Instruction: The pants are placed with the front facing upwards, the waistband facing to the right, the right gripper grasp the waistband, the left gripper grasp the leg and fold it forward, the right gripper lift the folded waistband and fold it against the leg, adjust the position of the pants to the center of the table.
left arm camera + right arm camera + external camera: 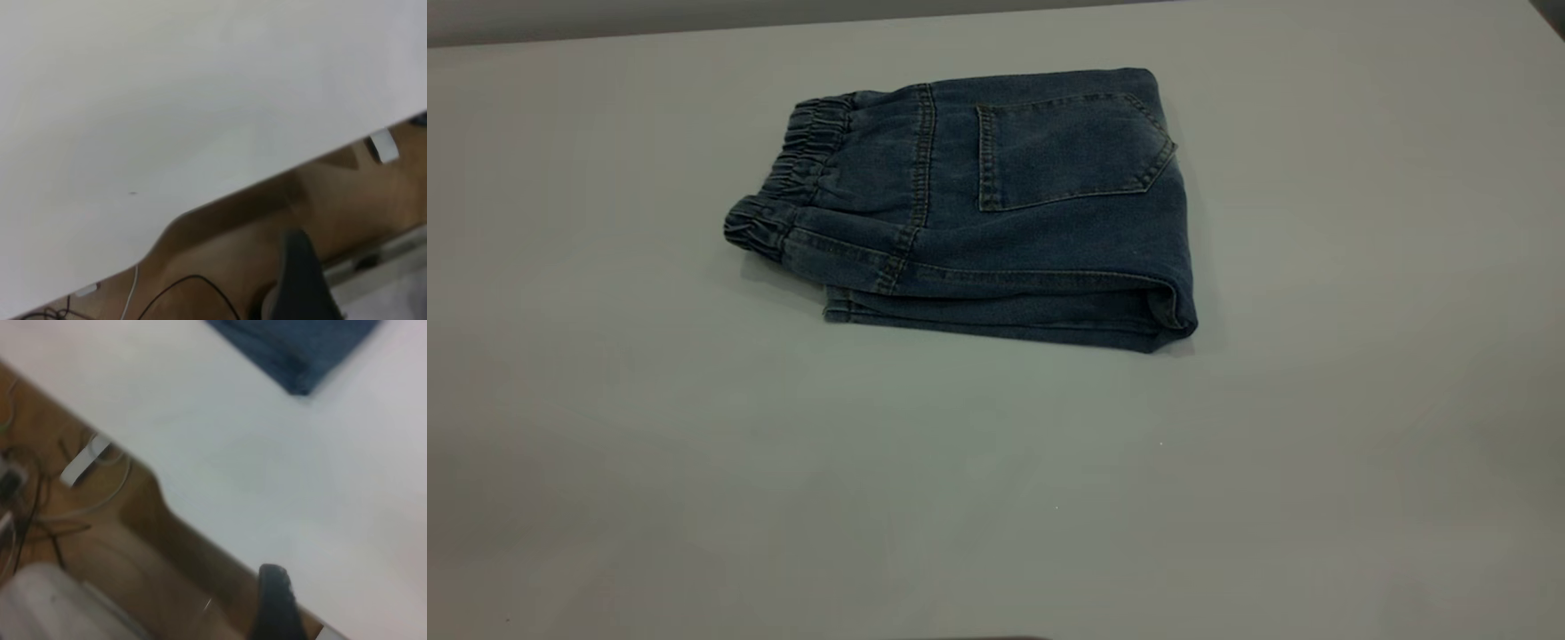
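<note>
Folded blue denim pants (996, 209) lie flat on a large white bench (996, 498), in the upper middle of the exterior view, a little toward 11 o'clock from the centre of the visible surface. The bundle is a compact rectangle of several layers, its stacked edges showing along the near side. The puckered elastic waistband (787, 182) sits at the bundle's 9 o'clock end, gathered and darker than the rest. A patch back pocket (1072, 151) with tan stitching faces up, toward 1 o'clock on the top layer. The rounded fold of the cloth is at the 3 o'clock end.

Neither arm appears in the exterior view. In the left wrist view, a dark part of the left tool (303, 283) hangs over the brown floor (220, 253) past the bench edge, with thin cables (187, 283) below; whether it is wide or narrow cannot be told. In the right wrist view, a dark finger of the right tool (275, 603) sits at the bench edge, well apart from a corner of the pants; its opening cannot be told either.
</note>
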Robot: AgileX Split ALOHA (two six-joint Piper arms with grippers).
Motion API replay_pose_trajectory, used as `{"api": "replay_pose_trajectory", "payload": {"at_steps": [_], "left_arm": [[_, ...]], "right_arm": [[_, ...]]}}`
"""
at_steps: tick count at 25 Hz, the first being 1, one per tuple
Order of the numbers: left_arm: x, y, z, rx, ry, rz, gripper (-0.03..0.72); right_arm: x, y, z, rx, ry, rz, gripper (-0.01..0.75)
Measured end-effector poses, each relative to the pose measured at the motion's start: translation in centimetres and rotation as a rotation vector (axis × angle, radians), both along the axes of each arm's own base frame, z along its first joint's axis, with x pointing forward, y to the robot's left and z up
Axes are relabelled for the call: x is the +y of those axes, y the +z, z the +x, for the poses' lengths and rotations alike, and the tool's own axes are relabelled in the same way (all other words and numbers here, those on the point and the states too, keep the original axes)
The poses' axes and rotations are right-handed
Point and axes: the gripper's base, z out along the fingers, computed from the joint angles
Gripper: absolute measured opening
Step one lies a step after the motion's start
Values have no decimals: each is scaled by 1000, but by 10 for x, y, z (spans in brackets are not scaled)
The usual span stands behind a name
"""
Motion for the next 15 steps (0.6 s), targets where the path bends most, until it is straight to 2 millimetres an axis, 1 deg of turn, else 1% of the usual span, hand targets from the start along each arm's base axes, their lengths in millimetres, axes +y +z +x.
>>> {"api": "replay_pose_trajectory", "payload": {"at_steps": [5,8,12,15], "left_arm": [[7,2,-6,-57,220,-14,391],[10,3,-13,-109,317,-21,391],[10,3,-25,-185,364,-31,391],[10,3,-34,-245,367,-41,391]], "right_arm": [[-6,1,3,-9,-303,26,461],[-11,2,-2,-65,-434,51,461],[-15,3,-19,-187,-541,95,461],[-15,3,-26,-226,-553,111,461]]}}
